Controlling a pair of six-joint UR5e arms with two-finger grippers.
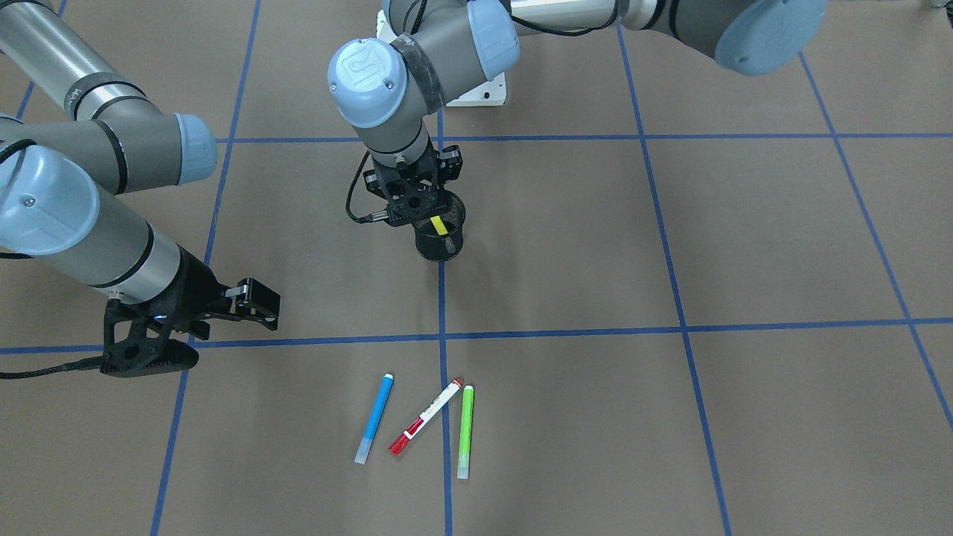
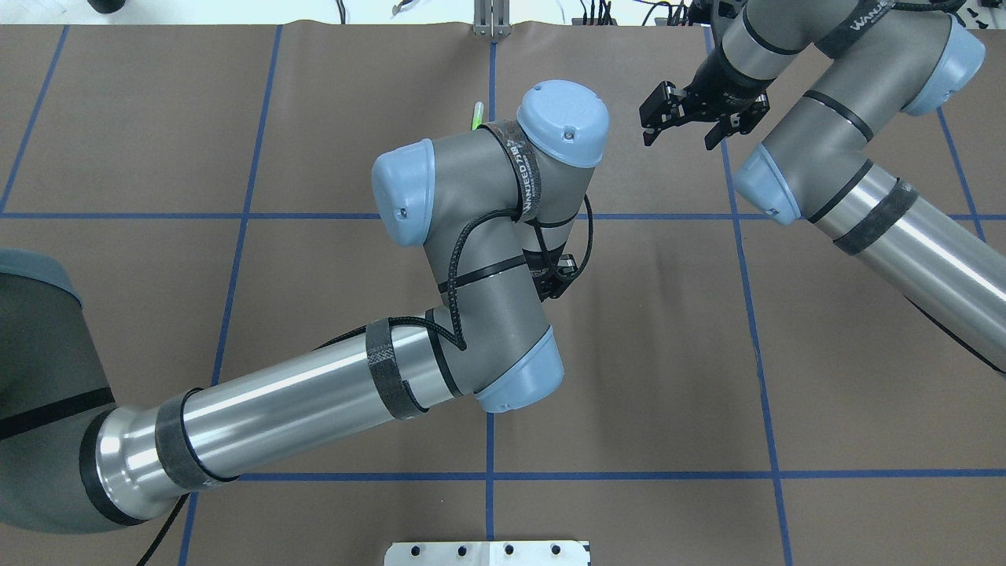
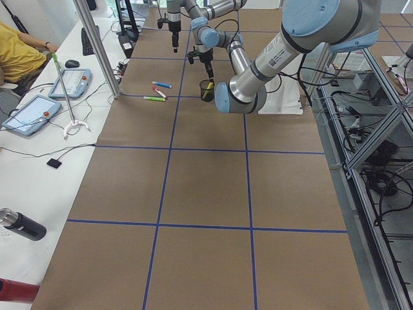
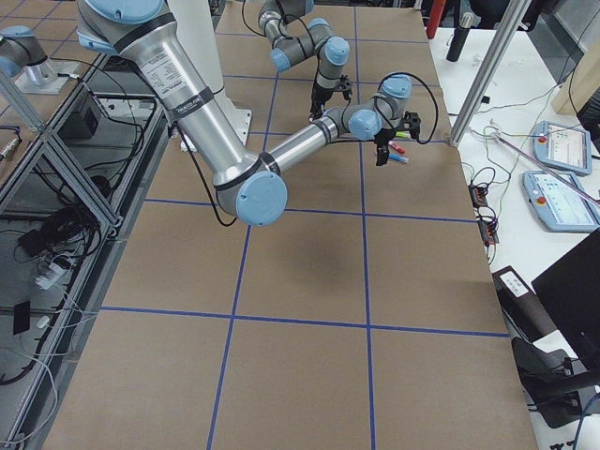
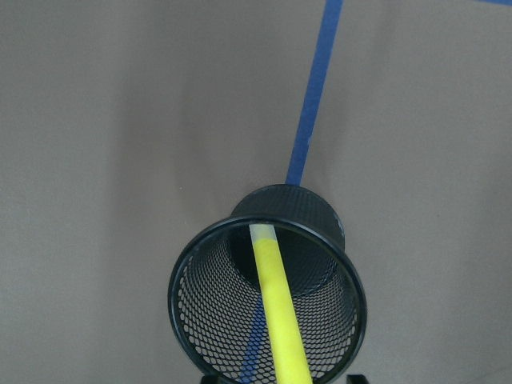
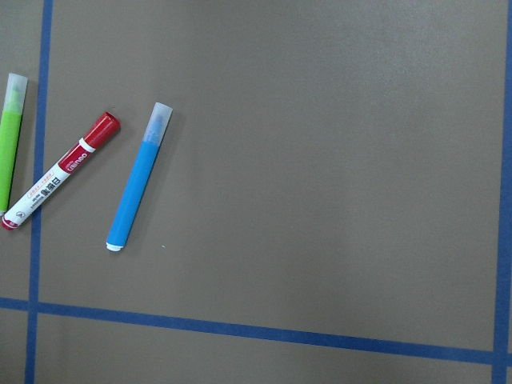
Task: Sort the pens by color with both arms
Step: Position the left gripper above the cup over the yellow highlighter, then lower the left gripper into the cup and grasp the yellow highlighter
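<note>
A blue pen [image 1: 374, 418], a white pen with red cap [image 1: 425, 417] and a green pen [image 1: 465, 432] lie side by side on the brown table. The right wrist view shows them too: blue [image 6: 140, 180], red-capped [image 6: 60, 172], green [image 6: 8, 136]. My left gripper [image 1: 430, 216] is tilted over the black mesh cup [image 1: 441, 242] and half open above the yellow pen [image 5: 276, 304], whose lower end is inside the cup's rim [image 5: 182, 268]. My right gripper [image 1: 272, 311] is open and empty, off to the side of the blue pen; it also shows in the overhead view [image 2: 682, 130].
The white bolted pedestal base [image 1: 484, 93] stands behind the cup. Blue tape lines cross the table. In the overhead view my left arm's wrist [image 2: 503, 236] hides the cup. A metal post [image 3: 97, 45] and a side table with tablets [image 3: 32, 113] border the far edge.
</note>
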